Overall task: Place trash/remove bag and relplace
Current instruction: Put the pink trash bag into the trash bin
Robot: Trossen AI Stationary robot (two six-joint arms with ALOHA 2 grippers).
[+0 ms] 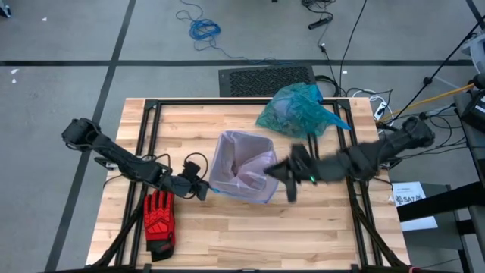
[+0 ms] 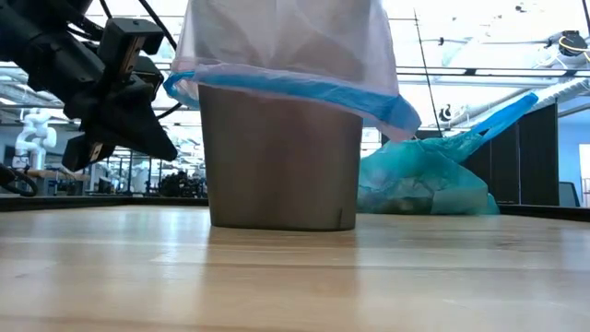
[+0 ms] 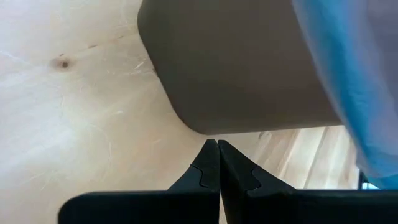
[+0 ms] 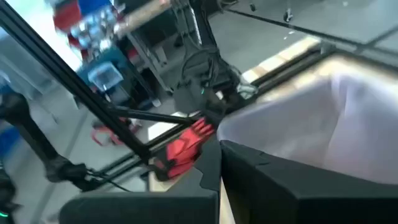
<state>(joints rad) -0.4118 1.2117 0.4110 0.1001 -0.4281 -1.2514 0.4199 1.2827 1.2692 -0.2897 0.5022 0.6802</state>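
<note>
High view: teal bag point(image 1: 297, 111) on table point(image 1: 318, 227) behind bin point(image 1: 241, 168)

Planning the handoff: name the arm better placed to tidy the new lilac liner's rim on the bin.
Right, probably. The right gripper, shut, hangs at the lilac liner rim on the bin. The left gripper, also shut, sits lower, beside the bin's wall near the table.

This was a robotics lab. The pale wooden bench point(image 1: 250, 235) stood on grey floor strewn with a coiled blue cable point(image 1: 203, 29) and black leads point(image 1: 356, 38). Behind it stretched an open hall with a white robot arm point(image 2: 35, 129).
</note>
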